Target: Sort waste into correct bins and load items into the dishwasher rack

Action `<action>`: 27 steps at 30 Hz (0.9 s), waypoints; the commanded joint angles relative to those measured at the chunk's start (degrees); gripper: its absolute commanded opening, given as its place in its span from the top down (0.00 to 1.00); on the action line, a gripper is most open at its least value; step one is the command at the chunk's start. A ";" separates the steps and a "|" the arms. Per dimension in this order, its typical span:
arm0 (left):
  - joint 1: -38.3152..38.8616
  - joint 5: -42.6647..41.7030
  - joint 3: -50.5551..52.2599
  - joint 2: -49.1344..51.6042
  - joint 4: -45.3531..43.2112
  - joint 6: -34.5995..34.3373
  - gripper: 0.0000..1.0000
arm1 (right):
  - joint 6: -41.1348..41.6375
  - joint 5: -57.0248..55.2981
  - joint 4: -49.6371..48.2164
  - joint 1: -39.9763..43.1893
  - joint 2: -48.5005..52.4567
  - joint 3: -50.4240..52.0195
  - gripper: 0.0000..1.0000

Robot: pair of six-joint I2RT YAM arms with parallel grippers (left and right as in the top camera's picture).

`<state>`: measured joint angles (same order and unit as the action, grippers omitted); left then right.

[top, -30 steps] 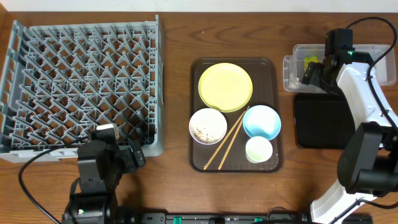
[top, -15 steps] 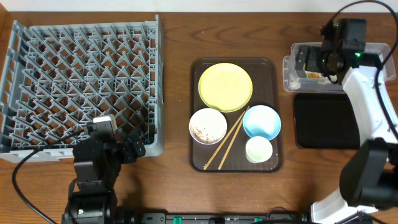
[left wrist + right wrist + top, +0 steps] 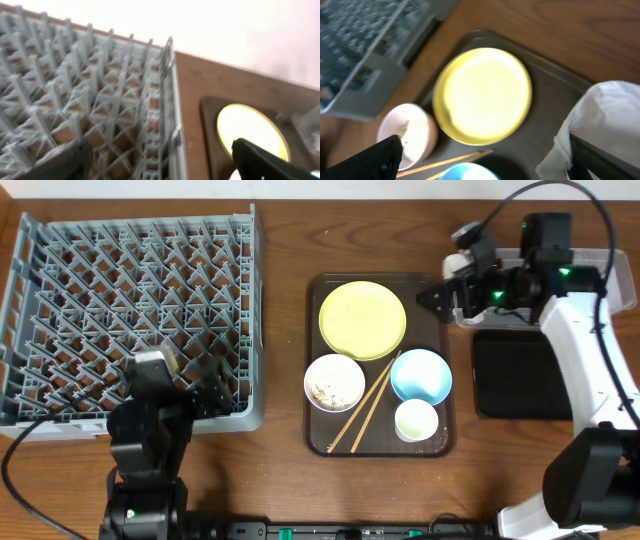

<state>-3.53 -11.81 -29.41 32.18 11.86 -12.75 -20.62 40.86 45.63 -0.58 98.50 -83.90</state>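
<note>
Your right gripper hung spread wide and empty just to the right of the yellow plate, with the white napkin near one finger. Your left gripper gaped empty over the dishwasher rack.

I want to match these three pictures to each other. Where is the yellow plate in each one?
Overhead: the yellow plate is just right of centre, at the far end of the brown tray.
Left wrist: the plate is at the lower right.
Right wrist: the plate is in the middle, large.
Shared landmark: the grey dishwasher rack, left of the plate in every view.
</note>
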 commanded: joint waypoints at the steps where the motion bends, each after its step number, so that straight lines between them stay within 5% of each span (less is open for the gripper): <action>1: 0.57 -3.23 -0.85 4.87 -2.62 -4.22 0.12 | -3.21 3.98 0.85 -2.93 -0.85 -0.15 0.02; 16: 14.67 -12.57 -6.40 33.94 -24.11 -6.16 0.15 | -3.19 2.45 3.52 -13.64 -11.98 -0.33 0.01; 27: 23.17 -16.26 -6.40 46.07 -44.57 -23.19 0.21 | -2.16 3.89 3.67 -18.73 -14.51 -0.33 0.01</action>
<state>19.05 -26.63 -34.76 76.47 -30.44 -27.59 -23.03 42.89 49.12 -18.22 84.44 -83.92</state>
